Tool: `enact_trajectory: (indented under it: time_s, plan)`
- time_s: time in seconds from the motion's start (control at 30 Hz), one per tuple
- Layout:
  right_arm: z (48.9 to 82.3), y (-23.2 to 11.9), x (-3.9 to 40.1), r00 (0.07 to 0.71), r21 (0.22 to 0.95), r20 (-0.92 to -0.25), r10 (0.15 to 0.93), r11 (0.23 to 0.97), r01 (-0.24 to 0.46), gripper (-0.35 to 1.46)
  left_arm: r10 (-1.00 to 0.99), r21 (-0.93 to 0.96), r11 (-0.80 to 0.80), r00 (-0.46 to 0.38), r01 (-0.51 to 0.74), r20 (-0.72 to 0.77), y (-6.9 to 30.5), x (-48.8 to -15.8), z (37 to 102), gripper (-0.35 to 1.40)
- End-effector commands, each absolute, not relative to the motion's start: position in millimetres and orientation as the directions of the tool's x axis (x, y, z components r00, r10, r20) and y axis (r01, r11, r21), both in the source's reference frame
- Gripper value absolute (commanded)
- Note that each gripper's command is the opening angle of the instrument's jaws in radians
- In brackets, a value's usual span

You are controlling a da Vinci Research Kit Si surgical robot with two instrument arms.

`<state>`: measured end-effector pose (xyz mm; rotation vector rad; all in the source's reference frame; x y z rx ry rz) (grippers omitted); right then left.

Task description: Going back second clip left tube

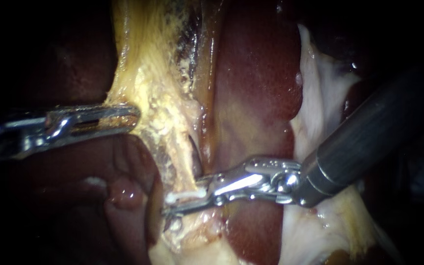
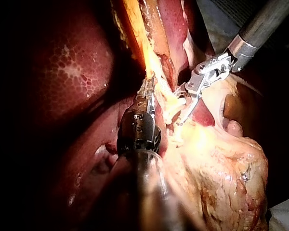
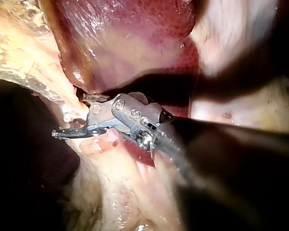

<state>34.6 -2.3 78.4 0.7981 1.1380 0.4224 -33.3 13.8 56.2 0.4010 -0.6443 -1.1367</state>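
Observation:
A yellow, fatty strand of tissue [image 1: 148, 83] runs down the middle of the endoscope view and narrows to a tube [image 1: 185, 169]. My left instrument [image 1: 129, 118] comes in from the left, its jaws shut on the strand's edge and holding it taut; the left wrist view shows the same grip [image 2: 147, 94]. My right instrument [image 1: 182, 197] comes in from the right with its jaws open around the lower tube. A white clip [image 1: 187, 195] lies across the tube between those jaws. The right wrist view shows these jaws [image 3: 70, 116] apart at the tube.
Dark red liver [image 1: 256, 88] lies behind the strand. Pale tissue [image 1: 330, 98] sits under the right instrument's dark shaft [image 1: 369, 132]. A small pink nub [image 1: 123, 194] sits below the left instrument. A yellow fatty mass [image 2: 221, 168] lies beside the left instrument's shaft.

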Motion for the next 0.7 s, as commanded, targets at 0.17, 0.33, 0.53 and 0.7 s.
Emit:
enact_trajectory:
  time_s: [0.17, 0.33, 0.53, 0.7]
  plan:
    - [78.1, -1.9, 33.5, 0.366, 0.662, -0.722, 0.587, 0.740, 0.120, 0.58, -0.925, 0.600, 0.380, 0.272, 0.704, 0.267, 13.8, -33.2, 56.2, -0.35]
    - [77.3, -1.0, 31.7, 0.350, 0.624, -0.757, 0.552, 0.768, 0.140, 0.59, -0.924, 0.600, 0.380, 0.272, 0.704, 0.267, 13.7, -33.2, 56.2, -0.35]
    - [75.3, 0.5, 28.8, 0.318, 0.599, -0.783, 0.535, 0.787, 0.151, 0.60, -0.924, 0.600, 0.381, 0.272, 0.704, 0.267, 13.7, -33.1, 56.2, -0.35]
    - [72.7, 2.4, 26.2, 0.292, 0.573, -0.804, 0.518, 0.806, 0.148, 0.60, -0.924, 0.600, 0.381, 0.272, 0.704, 0.267, 13.7, -33.1, 56.2, -0.35]
